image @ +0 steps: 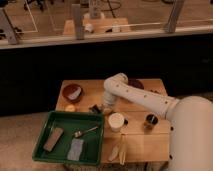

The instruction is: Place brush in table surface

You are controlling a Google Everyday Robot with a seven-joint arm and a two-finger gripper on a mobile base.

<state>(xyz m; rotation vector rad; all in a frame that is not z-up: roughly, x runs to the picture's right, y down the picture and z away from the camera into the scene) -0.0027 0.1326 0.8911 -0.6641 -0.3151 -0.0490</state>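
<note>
The white arm [142, 97] reaches in from the right, bends at an elbow over the middle of the table [145, 145], and turns down; the gripper [105, 108] hangs low at the end of it, close over the wood, just past the far right corner of the tray [65, 122]; whether the claw is spread, pressed together or pinching something cannot be told, as the wrist covers it.

The brush [94, 107] shows only as a small dark shape just left of the gripper, low on the table, between the tray's far rim and the red bowl [72, 92]; whether the gripper touches it cannot be told; it lies outside the tray.

A small orange thing [70, 107] sits left of the brush, near the bowl; a white cup [116, 121] stands upright just in front of the gripper, beside the tray's right wall; a dark cup [150, 120] stands farther right, near the arm; a second dark bowl [135, 83] shows behind the arm at the far edge.

In the green tray lie a spoon [85, 132], a brown block [53, 138] and a grey pad [76, 148], all apart from each other; pale utensils [119, 150] lie on the near part of the table, right of the tray.
</note>
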